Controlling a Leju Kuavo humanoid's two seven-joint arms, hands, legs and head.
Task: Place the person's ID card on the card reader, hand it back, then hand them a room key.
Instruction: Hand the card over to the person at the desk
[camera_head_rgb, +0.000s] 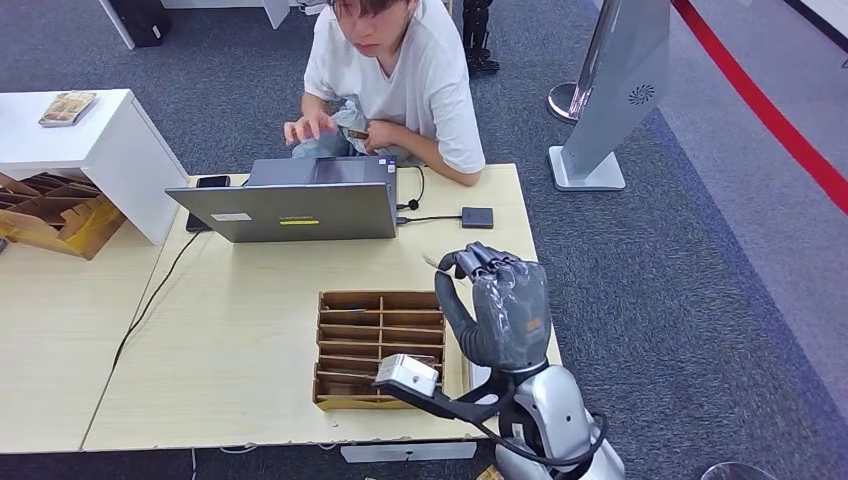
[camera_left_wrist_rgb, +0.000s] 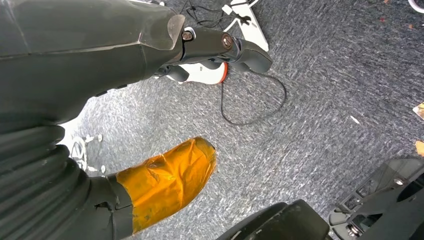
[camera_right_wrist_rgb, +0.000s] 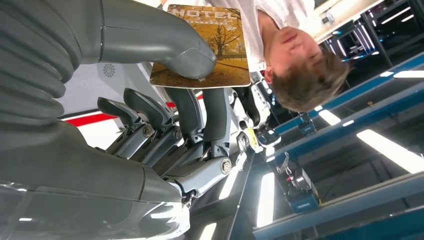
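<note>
My right hand (camera_head_rgb: 500, 305) is raised over the table's right front, above the wooden card box (camera_head_rgb: 355, 345). In the right wrist view it (camera_right_wrist_rgb: 165, 125) pinches a room key card (camera_right_wrist_rgb: 225, 50), printed with "HOTEL" and an autumn tree, between thumb and fingers, held up toward the person (camera_right_wrist_rgb: 295, 60). A thin edge of that card (camera_head_rgb: 432, 262) shows beside the hand. The card reader (camera_head_rgb: 477, 217), a small dark square on a cable, lies on the table by the laptop. My left hand (camera_left_wrist_rgb: 115, 55) hangs over the carpet and holds nothing; its thumb (camera_left_wrist_rgb: 170, 180) is wrapped in orange tape.
A person (camera_head_rgb: 400, 70) in a white shirt sits behind an open grey laptop (camera_head_rgb: 300, 205), both hands near a small object at the chest. A phone (camera_head_rgb: 212, 181) lies left of the laptop. A white cabinet (camera_head_rgb: 90, 150) and cardboard trays (camera_head_rgb: 50, 215) stand at the left, a kiosk base (camera_head_rgb: 590, 170) on the right.
</note>
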